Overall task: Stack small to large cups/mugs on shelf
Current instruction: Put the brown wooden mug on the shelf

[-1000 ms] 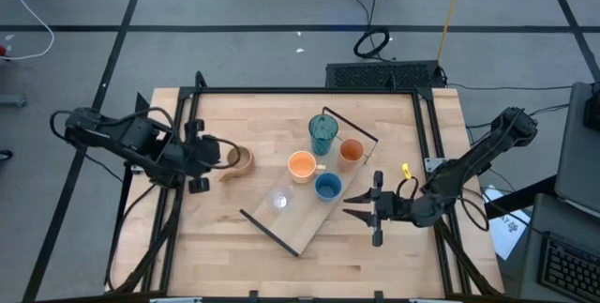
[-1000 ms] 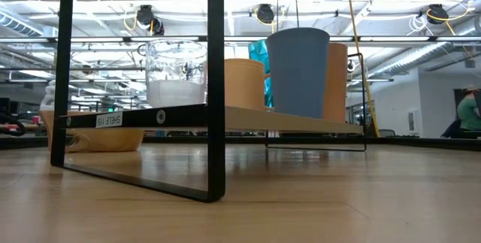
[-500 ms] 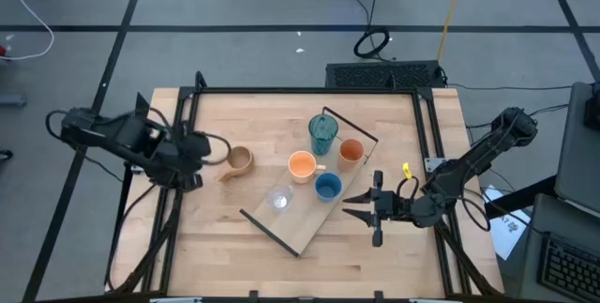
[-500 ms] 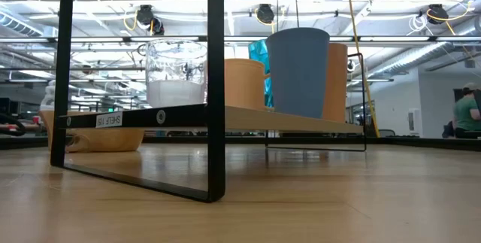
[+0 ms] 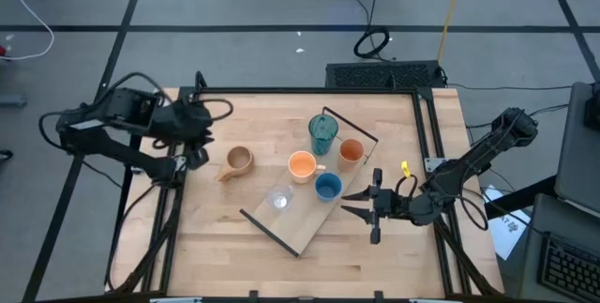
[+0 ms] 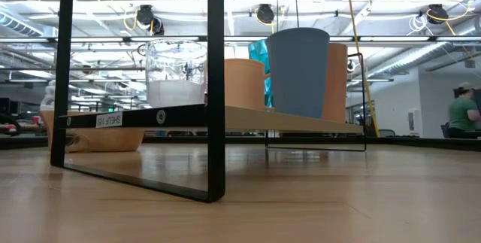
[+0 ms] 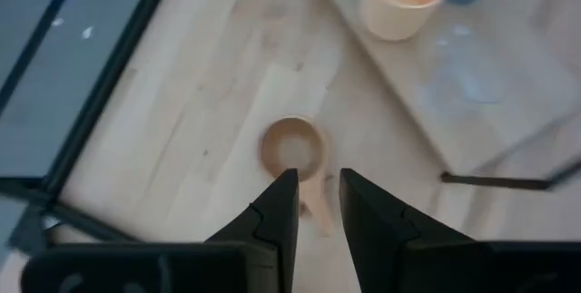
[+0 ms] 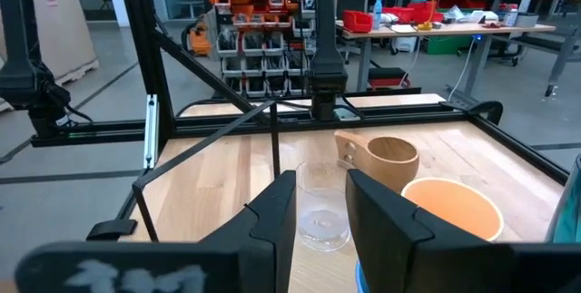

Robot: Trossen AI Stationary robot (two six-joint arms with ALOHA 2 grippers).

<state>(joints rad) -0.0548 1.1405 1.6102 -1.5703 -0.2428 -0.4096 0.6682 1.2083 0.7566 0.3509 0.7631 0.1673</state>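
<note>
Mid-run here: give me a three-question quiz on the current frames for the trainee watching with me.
1. True or false: the tan mug stands on the shelf.
2. How many cups are on the shelf?
3. Which gripper is nearer the tan mug: A) left gripper B) right gripper?

Key
1. False: it sits on the table, beside the shelf's left side.
2. Five: teal tumbler, large orange cup, small orange cup, blue cup, clear cup.
3. A: the left gripper is raised just off the mug's left, holding nothing; the right waits by the shelf's right edge.
</note>
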